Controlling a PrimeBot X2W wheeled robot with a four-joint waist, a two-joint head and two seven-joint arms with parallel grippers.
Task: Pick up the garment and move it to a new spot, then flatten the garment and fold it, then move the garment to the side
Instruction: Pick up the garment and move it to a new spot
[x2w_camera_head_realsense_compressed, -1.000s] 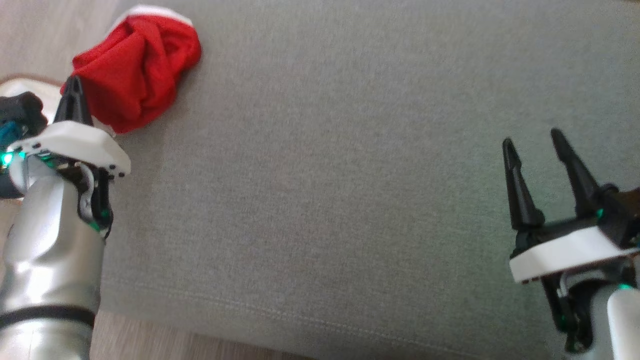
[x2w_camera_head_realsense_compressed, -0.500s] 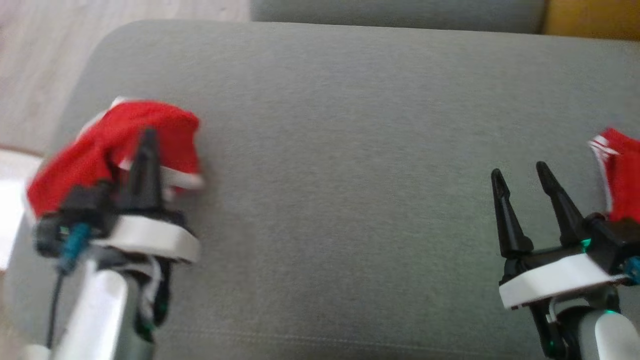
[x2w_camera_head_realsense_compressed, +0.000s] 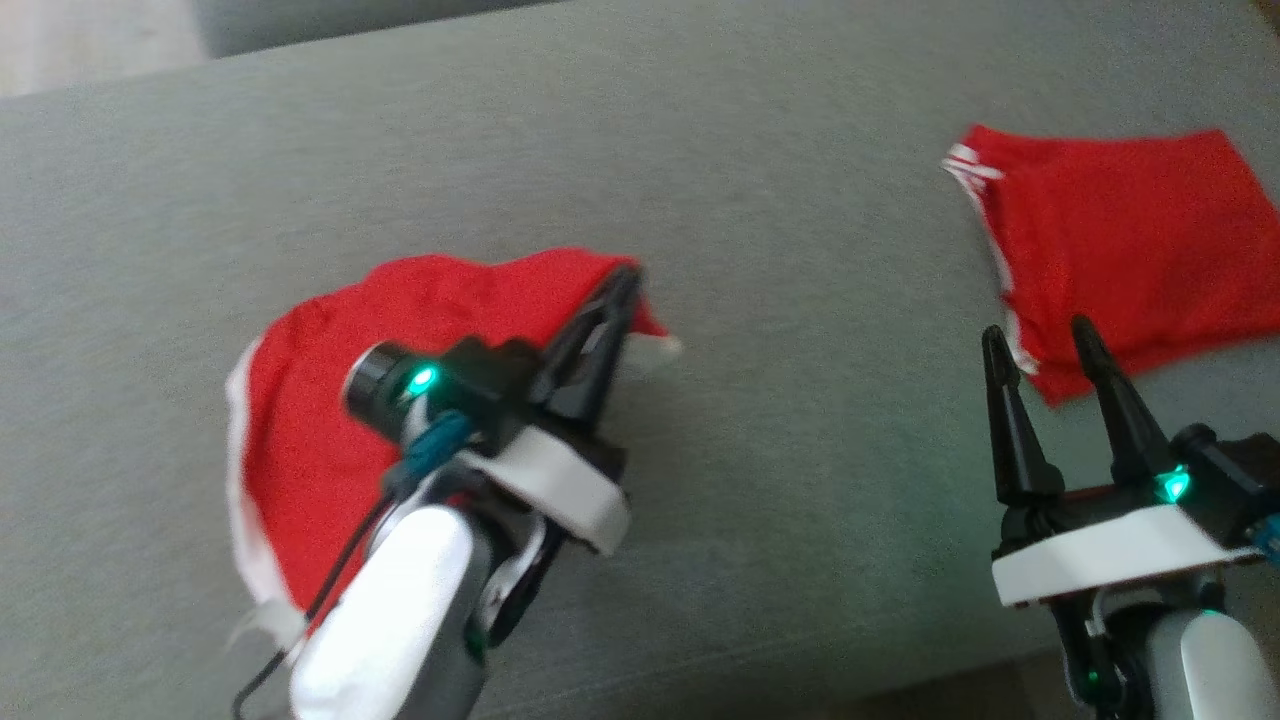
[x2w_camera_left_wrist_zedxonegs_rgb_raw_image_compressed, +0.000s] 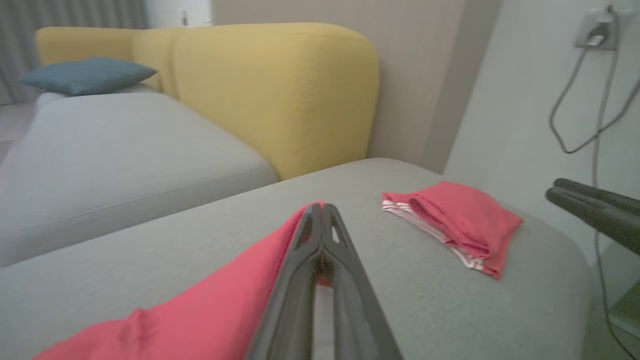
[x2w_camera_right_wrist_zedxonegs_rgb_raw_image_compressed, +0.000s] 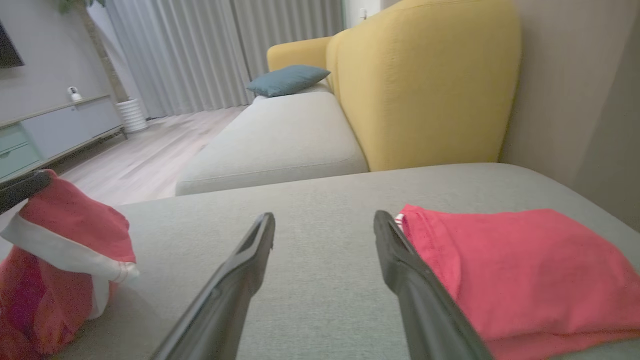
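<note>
I am pinching the red garment (x2w_camera_head_realsense_compressed: 320, 420) in my left gripper (x2w_camera_head_realsense_compressed: 622, 288), its two fingers pressing flat together on a fold near the cloth's upper edge. The rest is trailing down to the left of my wrist onto the grey cushion (x2w_camera_head_realsense_compressed: 800, 500). I am gripping an edge rather than the bulk, I judge, so that the fabric is hanging open and coming down easier to flatten. This looks like the carrying step, with spreading and folding not yet begun. My right gripper (x2w_camera_head_realsense_compressed: 1033, 335) is hovering with its fingers moderately apart and holding nothing, probably waiting to take a second corner. It is sitting just beside a second red garment (x2w_camera_head_realsense_compressed: 1120, 250) lying neatly folded at the cushion's right end, which I should be avoiding. The head view is showing how well apart the two red pieces are. The left wrist view is showing the pinch closely, with red cloth running out from the shut tips, and a yellow backrest (x2w_camera_left_wrist_zedxonegs_rgb_raw_image_compressed: 280, 90) beyond. The right wrist view is showing the held garment's white hem sagging in a bunch.
</note>
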